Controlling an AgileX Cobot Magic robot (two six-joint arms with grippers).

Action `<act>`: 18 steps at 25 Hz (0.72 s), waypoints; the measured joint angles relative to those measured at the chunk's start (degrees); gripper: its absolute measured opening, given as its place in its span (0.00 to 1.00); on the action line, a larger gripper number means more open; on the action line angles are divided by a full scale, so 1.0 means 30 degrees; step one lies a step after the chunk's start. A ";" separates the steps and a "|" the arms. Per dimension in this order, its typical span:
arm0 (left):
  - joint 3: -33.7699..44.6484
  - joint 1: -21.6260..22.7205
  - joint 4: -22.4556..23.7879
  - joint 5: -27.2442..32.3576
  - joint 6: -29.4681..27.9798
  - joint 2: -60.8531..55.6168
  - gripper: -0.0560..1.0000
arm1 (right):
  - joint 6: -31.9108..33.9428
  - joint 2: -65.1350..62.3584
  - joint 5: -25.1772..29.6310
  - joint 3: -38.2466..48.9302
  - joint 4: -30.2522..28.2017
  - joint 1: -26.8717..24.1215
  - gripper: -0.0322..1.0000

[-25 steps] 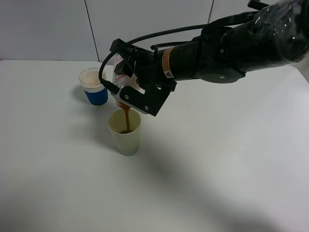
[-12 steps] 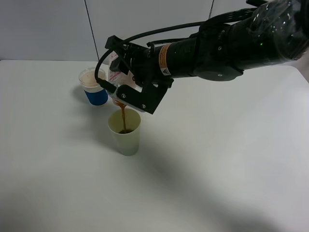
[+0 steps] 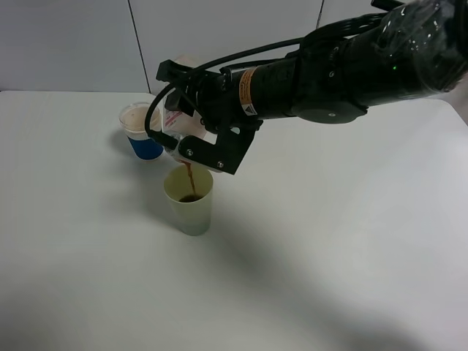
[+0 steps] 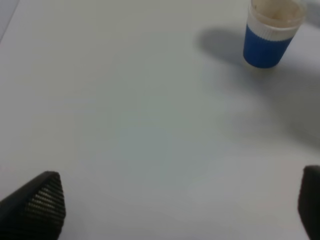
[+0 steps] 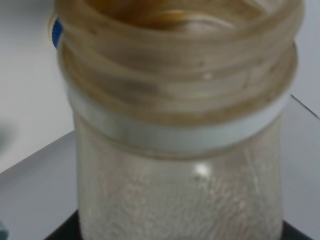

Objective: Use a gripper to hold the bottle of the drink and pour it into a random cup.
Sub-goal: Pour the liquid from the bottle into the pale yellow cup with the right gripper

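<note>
Robot lab or test-bench setting, bare white desk (image 3: 329,256), plain pale panelled wall (image 3: 66,44) with dark seams behind, thick black robot arm (image 3: 351,73) with cable

The right arm (image 3: 351,69) reaches from upper right toward the centre, the right gripper (image 3: 199,150) tilted down, jaws closed on the bottle (image 3: 176,118). The left gripper (image 4: 172,210) has its jaws wide apart.

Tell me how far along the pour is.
Done: the right gripper holds the bottle, tipped over the yellow-green cup. In hand: a brown stream runs into that cup, with a little drink pooled at its bottom. Left: finish the pour, then probably right the bottle.
</note>
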 joint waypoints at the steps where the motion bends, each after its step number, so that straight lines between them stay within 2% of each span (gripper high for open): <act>1: 0.0000 0.0000 0.0000 0.0000 0.0000 0.0000 0.93 | -0.0047 0.0000 0.0000 0.0000 0.0000 0.0000 0.40; 18: 0.0000 0.0000 0.0000 0.0000 0.0000 0.0000 0.93 | -0.0294 0.0000 0.0000 0.0000 0.0000 0.0000 0.40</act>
